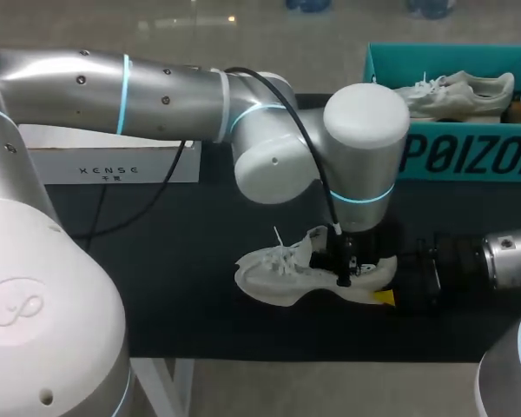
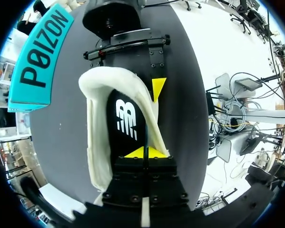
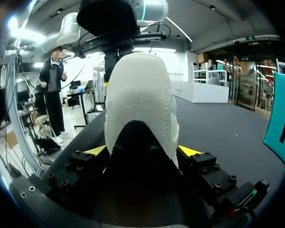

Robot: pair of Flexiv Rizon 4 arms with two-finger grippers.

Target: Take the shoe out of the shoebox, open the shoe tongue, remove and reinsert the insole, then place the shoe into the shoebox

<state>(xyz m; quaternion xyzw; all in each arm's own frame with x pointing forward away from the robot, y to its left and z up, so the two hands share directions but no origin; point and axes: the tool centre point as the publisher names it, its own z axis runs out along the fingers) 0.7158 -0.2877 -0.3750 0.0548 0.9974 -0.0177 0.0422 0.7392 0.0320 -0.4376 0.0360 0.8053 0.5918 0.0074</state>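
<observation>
left pincer [image 2: 144, 153]: tips together in shoe [image 1: 282, 276] mouth, over insole [image 2: 126, 123] | shoe: on counter [image 1: 156, 287], middle | right pincer [image 3: 142, 151]: clamped on heel | box [image 1: 469, 156]: behind, right | step: insole removal, I judge; next: pinch insole edge; peel up with heel held

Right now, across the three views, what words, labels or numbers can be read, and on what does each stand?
"POIZON" (first O slashed): black print on the wall of the teal shoebox.
"XENSE": on the white box; the tiny characters under it are too small to read.
No letters, only a white logo mark: on the black insole inside the white shoe.
</observation>
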